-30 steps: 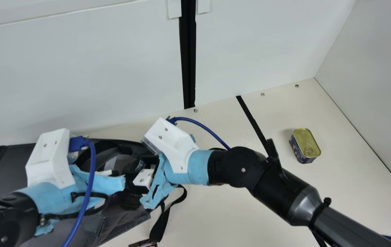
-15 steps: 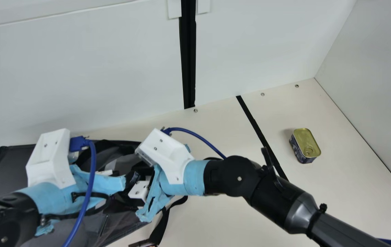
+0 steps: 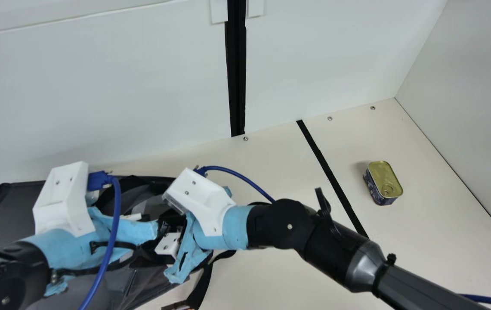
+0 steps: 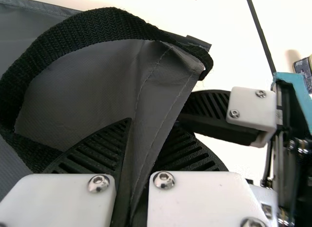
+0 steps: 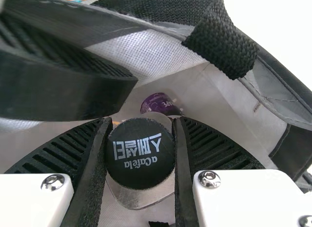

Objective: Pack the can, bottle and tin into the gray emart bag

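In the main view my left gripper (image 3: 131, 216) and right gripper (image 3: 168, 244) are close together over the gray bag (image 3: 10, 204). The left wrist view has my left gripper (image 4: 131, 154) pinching the gray fabric of the bag (image 4: 92, 85). My right gripper (image 5: 140, 151), in the right wrist view, is closed around a black-capped bottle (image 5: 140, 154), which hangs over the bag's opening. Farther in lies a purple-topped can (image 5: 158, 104), partly hidden by the bottle. The tin (image 3: 384, 180) stands on the table at the right.
A black strap (image 3: 202, 286) trails from the bag onto the table, beside a small dark item (image 3: 183, 305) at the front edge. A black line (image 3: 327, 168) crosses the table between bag and tin. White walls rise behind and at the right.
My right arm has moved left and toward the front, its gripper still by the bag. The left arm has stayed practically still, and so has the tin.
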